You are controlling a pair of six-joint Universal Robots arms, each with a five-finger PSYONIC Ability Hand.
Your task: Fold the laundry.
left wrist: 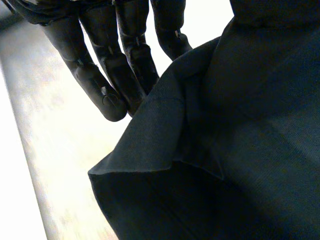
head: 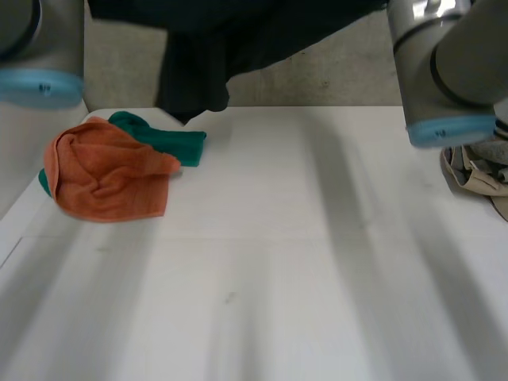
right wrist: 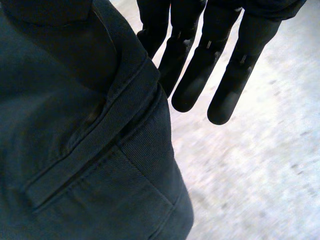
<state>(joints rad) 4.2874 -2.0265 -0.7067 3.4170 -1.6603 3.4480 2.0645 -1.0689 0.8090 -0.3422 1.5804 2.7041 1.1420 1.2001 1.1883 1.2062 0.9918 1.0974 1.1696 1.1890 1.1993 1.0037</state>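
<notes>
1. Left hand: my fingers are straight, and I pinch the dark garment on the thumb side. A hemmed fold of it hangs just beside my fingertips.
2. On the table, near its left edge, an orange towel lies crumpled, overlapping a green cloth behind it.
3. In the head view the garment hangs in the air between my left arm and right arm, over the table's far edge, its lowest fold near the green cloth.
4. Right hand: fingers straight too, and I grip the garment at a stitched band on the thumb side.
5. At the table's right edge a beige cloth lies bunched up, just below my right arm.
</notes>
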